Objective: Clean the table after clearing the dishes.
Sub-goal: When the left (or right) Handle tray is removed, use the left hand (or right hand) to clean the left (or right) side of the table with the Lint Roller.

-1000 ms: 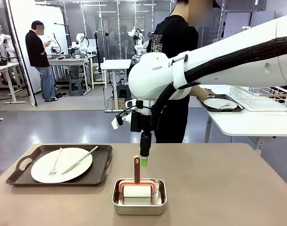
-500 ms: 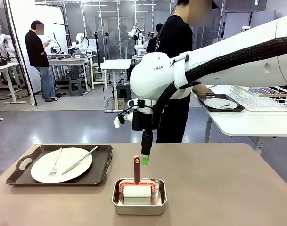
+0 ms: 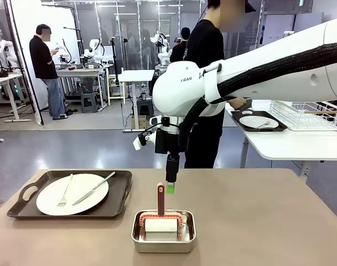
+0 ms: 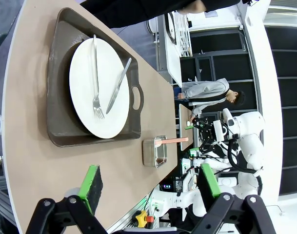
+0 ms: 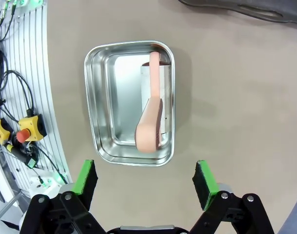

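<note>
2 tools, both spread wide, nothing held. Right tool (image 3: 169,189) hangs fingers-down well above the bench, off to one side of the steel pan (image 3: 162,237), close beside the upright pink brush handle (image 3: 160,198). From its wrist the pan lies straight ahead of the green pads. 1 plate (image 3: 72,195) with fork (image 3: 64,192) and knife (image 3: 94,188) on a brown tray (image 3: 123,191) rests on the bench (image 3: 257,221), ahead of the left tool (image 4: 149,183). 2nd plate (image 3: 257,121) on a white side table (image 3: 290,147), well beyond the right tool; a person's hand (image 3: 241,103) at its tray edge.
</note>
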Motion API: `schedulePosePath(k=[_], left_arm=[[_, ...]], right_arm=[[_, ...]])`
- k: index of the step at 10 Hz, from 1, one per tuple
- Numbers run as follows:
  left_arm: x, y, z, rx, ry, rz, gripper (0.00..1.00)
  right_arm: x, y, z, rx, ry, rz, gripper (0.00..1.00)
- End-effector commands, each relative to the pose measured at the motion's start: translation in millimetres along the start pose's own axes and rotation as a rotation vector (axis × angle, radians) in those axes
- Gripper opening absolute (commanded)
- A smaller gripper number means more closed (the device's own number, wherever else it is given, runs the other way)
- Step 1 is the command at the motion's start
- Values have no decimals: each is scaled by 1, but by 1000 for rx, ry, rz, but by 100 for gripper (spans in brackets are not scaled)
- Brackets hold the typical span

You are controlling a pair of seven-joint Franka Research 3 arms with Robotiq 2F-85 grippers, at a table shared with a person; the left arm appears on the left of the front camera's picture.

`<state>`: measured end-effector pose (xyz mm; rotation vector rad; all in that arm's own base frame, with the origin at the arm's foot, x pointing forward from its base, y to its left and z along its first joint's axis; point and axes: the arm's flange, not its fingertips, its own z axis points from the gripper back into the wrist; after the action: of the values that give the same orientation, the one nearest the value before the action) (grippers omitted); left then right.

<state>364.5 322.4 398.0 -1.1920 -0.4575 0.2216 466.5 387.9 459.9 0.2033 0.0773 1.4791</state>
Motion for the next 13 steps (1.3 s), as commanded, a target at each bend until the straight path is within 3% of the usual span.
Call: schedulePosePath(k=[1, 8, 13], left_arm=[[-1, 0, 3, 1, -5, -2, 100], [-1, 0, 3, 1, -5, -2, 100], [-1, 0, 3, 1, -5, -2, 100]], right_arm=[[6, 0, -10, -42, 14, 68, 100], [44, 8, -28, -18, 71, 118, 100], [41, 9, -46, -48, 113, 87, 100]])
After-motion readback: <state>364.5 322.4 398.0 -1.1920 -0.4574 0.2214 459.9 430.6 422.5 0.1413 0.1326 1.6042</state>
